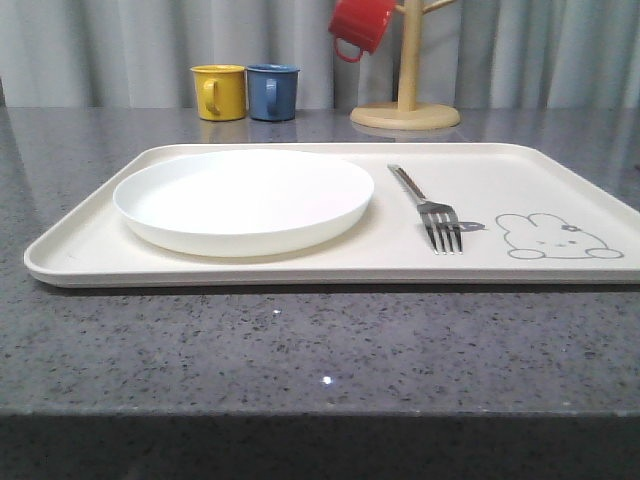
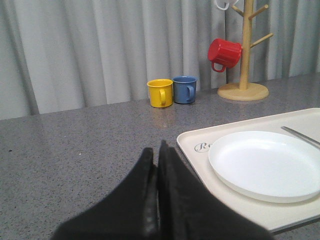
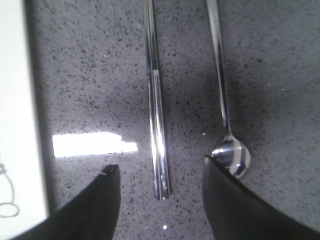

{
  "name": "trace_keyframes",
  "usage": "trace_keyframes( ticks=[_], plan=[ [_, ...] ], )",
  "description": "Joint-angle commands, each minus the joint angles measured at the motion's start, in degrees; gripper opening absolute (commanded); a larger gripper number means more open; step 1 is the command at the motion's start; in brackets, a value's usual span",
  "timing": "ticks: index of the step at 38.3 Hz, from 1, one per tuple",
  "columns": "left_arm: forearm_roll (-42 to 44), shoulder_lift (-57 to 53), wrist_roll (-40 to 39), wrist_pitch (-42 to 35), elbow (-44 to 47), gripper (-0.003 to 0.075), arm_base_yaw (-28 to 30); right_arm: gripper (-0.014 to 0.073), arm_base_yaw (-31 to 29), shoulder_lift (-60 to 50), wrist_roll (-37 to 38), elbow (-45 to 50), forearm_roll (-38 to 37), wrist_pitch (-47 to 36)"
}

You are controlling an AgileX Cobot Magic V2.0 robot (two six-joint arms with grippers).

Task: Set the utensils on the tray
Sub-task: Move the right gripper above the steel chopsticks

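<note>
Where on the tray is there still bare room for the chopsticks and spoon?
On the cream tray, the strip between the white plate and the fork is free, and so is the stretch beyond the fork above the rabbit drawing. The plate crowds the left half.

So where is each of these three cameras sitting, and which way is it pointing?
Front view: low at the table's near edge, facing forward over the tray, with the plate and fork on it, toward the mugs by the curtain.
Left wrist view: on the left arm, looking across the table; the left gripper, shut, shows at the bottom.
Right wrist view: on the right arm, looking straight down at the chopsticks and spoon on the table; the right gripper is part open above the chopsticks.
Shared: front and left wrist views both show tray, plate and fork.
</note>
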Motion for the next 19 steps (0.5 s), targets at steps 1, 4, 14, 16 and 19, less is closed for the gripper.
trace_keyframes(
  ticks=[1,4,14,16,19],
  plan=[
    [-0.7,0.7,-0.7,-4.9,-1.4,-0.0018,0.1,0.04,-0.4,1.6,-1.4,-1.2,-0.2,-0.6],
    [-0.7,0.7,-0.7,-4.9,-1.4,-0.0018,0.1,0.04,-0.4,4.1,-1.5,-1.2,-0.2,-1.1],
    [-0.7,0.7,-0.7,-4.9,-1.4,-0.0018,0.1,0.04,-0.4,9.0,-1.5,-1.2,0.1,-3.6],
    [-0.7,0.7,-0.7,-4.9,-1.4,-0.0018,0.1,0.04,-0.3,9.6,-1.5,-1.2,0.6,-4.0],
    [-0.7,0.7,-0.7,-4.9,-1.4,-0.0018,0.1,0.04,-0.3,10.4,-1.5,-1.2,0.6,-4.1]
  ],
)
